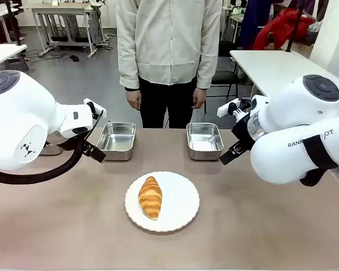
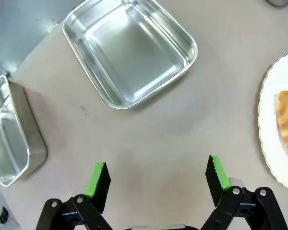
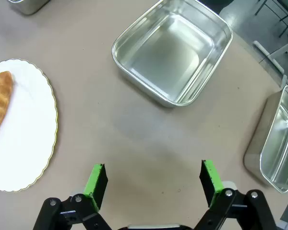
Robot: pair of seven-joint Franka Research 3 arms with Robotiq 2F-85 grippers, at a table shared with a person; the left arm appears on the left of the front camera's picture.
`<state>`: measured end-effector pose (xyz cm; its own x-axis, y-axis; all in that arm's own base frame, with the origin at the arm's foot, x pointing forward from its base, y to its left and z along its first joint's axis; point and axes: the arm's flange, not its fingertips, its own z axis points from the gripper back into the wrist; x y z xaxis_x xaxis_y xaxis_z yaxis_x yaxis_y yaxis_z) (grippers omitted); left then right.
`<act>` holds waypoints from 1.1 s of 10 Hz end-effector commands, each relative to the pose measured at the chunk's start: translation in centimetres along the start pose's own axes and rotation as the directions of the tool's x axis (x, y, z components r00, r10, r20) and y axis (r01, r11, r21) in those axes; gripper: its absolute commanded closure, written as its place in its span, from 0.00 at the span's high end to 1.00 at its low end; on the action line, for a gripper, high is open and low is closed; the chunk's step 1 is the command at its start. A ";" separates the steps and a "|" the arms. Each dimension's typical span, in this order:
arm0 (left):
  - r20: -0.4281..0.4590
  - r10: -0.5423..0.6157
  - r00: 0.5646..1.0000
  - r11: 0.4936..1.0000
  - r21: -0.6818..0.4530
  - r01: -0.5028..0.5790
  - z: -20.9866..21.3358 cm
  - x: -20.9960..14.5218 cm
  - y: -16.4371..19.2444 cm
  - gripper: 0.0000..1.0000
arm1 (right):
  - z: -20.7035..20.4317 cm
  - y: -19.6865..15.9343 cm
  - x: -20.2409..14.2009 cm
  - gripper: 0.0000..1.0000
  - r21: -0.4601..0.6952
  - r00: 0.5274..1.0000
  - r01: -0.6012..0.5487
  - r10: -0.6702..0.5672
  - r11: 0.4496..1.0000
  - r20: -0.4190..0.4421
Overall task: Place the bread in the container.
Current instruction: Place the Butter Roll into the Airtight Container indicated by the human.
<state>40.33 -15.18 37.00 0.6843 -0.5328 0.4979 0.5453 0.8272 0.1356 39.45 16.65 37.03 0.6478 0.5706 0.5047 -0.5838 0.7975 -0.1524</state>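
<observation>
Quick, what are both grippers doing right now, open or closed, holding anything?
Left gripper: open, holding nothing.
Right gripper: open, holding nothing.

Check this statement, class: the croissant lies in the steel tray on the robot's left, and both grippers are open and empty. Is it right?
Not quite. The croissant lies on the white plate, not in the left tray, as the front view shows. The left gripper and right gripper are indeed open and empty.
</observation>
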 end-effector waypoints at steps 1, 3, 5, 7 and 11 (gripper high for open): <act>0.000 0.000 1.000 1.000 0.000 0.000 0.0 0.0 0.0 1.00 | 0.0 0.0 0.0 1.00 0.000 1.000 0.000 0.000 1.000 0.000; 0.000 0.000 1.000 1.000 0.000 0.000 0.0 0.0 0.0 1.00 | 0.0 0.0 0.0 1.00 0.000 1.000 0.000 0.000 1.000 0.000; 0.000 0.000 1.000 1.000 0.000 0.000 0.0 0.0 0.0 1.00 | 0.0 0.0 0.0 1.00 0.000 1.000 0.000 0.000 1.000 0.000; 0.000 0.000 1.000 1.000 0.000 0.000 0.0 0.0 0.0 1.00 | 0.0 0.0 0.0 1.00 0.000 1.000 0.000 0.000 1.000 0.000; 0.000 0.000 1.000 1.000 0.000 0.000 0.0 0.0 0.0 1.00 | 0.0 0.0 0.0 1.00 0.000 1.000 0.000 0.000 1.000 0.000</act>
<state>40.33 -15.19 37.00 0.6844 -0.5326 0.4979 0.5453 0.8272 0.1354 39.45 16.66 37.03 0.6475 0.5712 0.5045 -0.5841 0.7971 -0.1529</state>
